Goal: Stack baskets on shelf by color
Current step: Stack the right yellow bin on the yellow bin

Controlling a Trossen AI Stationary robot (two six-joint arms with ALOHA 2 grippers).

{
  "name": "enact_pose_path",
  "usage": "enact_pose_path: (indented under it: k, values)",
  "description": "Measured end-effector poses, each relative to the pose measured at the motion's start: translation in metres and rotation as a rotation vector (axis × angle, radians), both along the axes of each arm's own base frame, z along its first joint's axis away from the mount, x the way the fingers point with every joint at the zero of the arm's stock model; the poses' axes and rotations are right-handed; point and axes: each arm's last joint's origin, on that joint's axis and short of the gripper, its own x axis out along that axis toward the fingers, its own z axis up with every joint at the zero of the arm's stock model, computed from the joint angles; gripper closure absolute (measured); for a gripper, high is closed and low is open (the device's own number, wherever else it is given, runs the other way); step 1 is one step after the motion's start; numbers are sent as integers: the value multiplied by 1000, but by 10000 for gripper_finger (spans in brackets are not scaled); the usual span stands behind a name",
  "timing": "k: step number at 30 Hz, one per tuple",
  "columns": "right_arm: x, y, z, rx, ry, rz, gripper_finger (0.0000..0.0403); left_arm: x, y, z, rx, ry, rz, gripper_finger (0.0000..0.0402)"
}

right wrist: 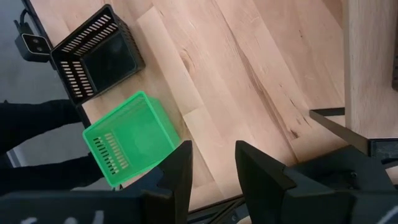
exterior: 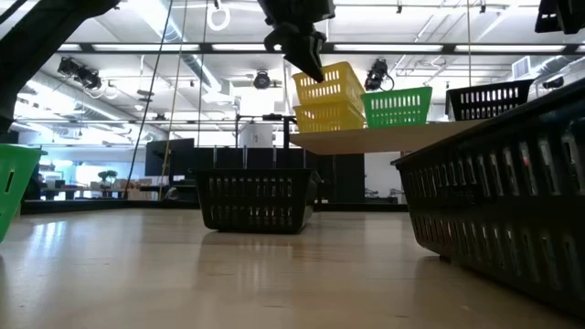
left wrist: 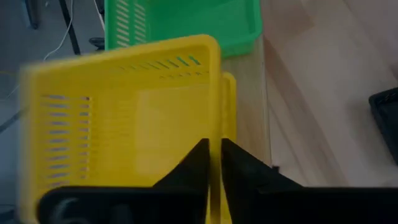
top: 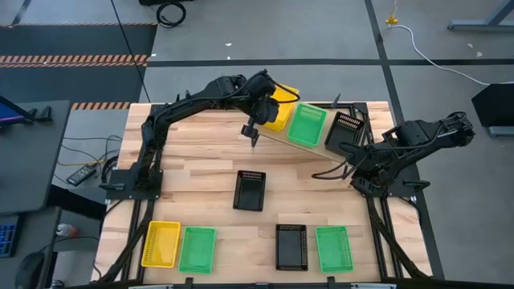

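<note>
On the shelf (top: 321, 151) at the table's far edge, we noted a yellow basket (exterior: 326, 85) tilted atop a second yellow basket (exterior: 330, 117) at the shelf's left end; beside them stood a green basket (top: 307, 125), then a black basket (top: 345, 128). The left gripper (left wrist: 214, 163) pinched the tilted basket's wall, its fingers barely parted around it. The right gripper (right wrist: 212, 163) hung with jaws apart, holding nothing, near the table's right edge. Five baskets remained on the table (top: 201, 160).

two dark jointed arms (top: 193, 108), black wedge-shaped claw fingers (right wrist: 180, 171)
</note>
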Motion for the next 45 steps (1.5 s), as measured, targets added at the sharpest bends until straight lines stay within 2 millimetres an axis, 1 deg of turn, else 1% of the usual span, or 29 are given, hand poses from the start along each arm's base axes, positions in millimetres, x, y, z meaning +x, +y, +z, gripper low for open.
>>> enact_pose_path:
  k: [9,12,15,18,21,29,30,32,38,45]
  values:
    - [0,0,0,-3,-1,-4,275,-1,2,0,6,1,14,278]
    - [0,0,0,-5,-2,-5,275,0,3,1,40,4,42,262]
    - [0,0,0,-5,-2,-5,275,1,4,2,67,-11,68,257]
    - [0,0,0,-5,-3,-5,275,2,5,3,67,-25,78,267]
    - [0,0,0,-5,-2,-5,275,3,2,3,67,-26,72,289]
    - [0,0,0,-5,-2,-5,275,6,-8,3,65,-26,50,380]
    - [0,0,0,-5,-3,-5,275,6,-8,3,66,-27,50,387]
    - [0,0,0,-7,-3,-2,275,6,-9,3,61,-28,51,390]
    - [0,0,0,-9,-4,5,275,7,-10,4,66,-32,51,366]
    - [0,0,0,-10,-5,8,275,6,-7,3,63,-30,57,363]
